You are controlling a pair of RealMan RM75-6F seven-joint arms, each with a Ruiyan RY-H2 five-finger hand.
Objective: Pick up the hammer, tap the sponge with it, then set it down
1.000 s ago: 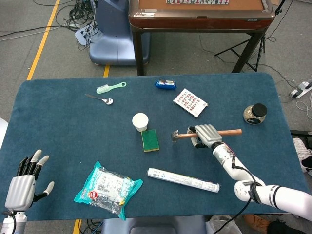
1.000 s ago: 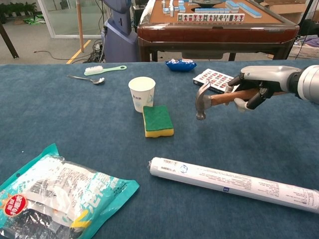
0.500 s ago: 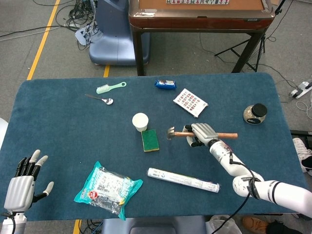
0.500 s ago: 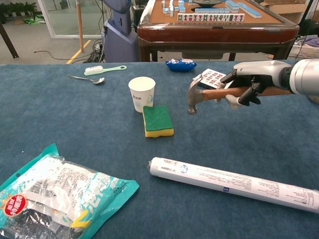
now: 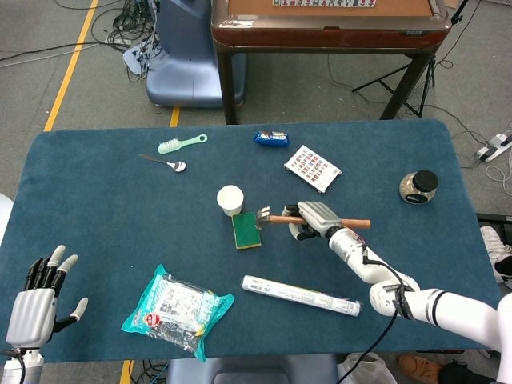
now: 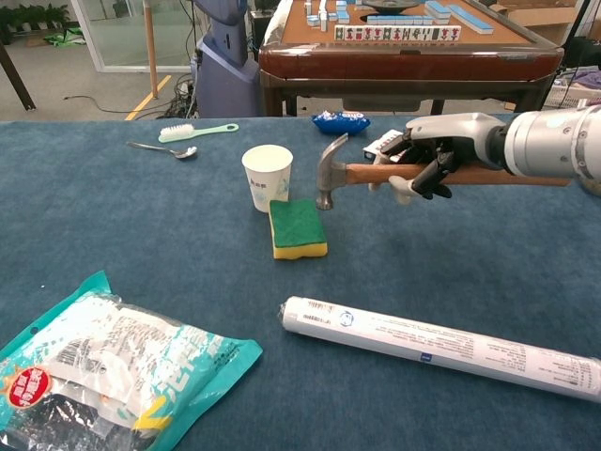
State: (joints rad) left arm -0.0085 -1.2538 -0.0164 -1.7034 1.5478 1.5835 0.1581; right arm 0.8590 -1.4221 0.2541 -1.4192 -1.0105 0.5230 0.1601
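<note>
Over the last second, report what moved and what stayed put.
The right hand, gripping the hammer by its wooden handle throughout, carried it leftward across the table until the head came to hover at the right edge of the sponge, not visibly touching it. Nothing was picked up or released. The sponge, paper cup, long tube, and open left hand stayed as they were.

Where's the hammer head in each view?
Head view: hammer head near centre, at the sponge's upper right corner.
Chest view: hammer head centre, above the sponge's right edge.
Shared landmark: paper cup just behind the sponge.
</note>
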